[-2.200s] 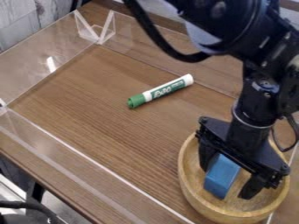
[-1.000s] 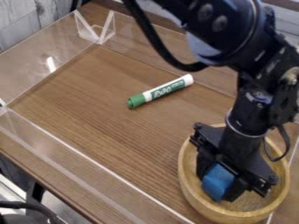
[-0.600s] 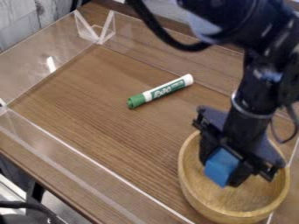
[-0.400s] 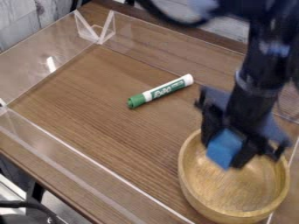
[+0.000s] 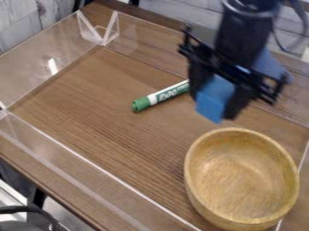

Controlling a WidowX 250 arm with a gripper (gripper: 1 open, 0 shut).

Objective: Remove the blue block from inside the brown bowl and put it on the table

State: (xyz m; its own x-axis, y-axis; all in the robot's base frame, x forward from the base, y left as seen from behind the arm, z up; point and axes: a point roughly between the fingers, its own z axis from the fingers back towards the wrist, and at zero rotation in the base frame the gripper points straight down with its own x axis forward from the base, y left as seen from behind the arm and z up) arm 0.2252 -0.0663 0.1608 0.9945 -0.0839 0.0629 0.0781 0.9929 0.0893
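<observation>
We record the arm (image 5: 236, 27) as cut off by the top edge of the view. The gripper (image 5: 221, 86) is dark and blurred; we cannot resolve its fingertips. The blue block (image 5: 212, 101) is partly covered by the gripper's fingers, its upper part hidden from us, its edges soft. The far end of the green-and-white marker (image 5: 163, 95) is obscured near the gripper. We note the table (image 5: 108, 117) running out of frame at the right, and the black cables (image 5: 22, 200) cropped at the left edge. Lettering on the marker: EXPO.
</observation>
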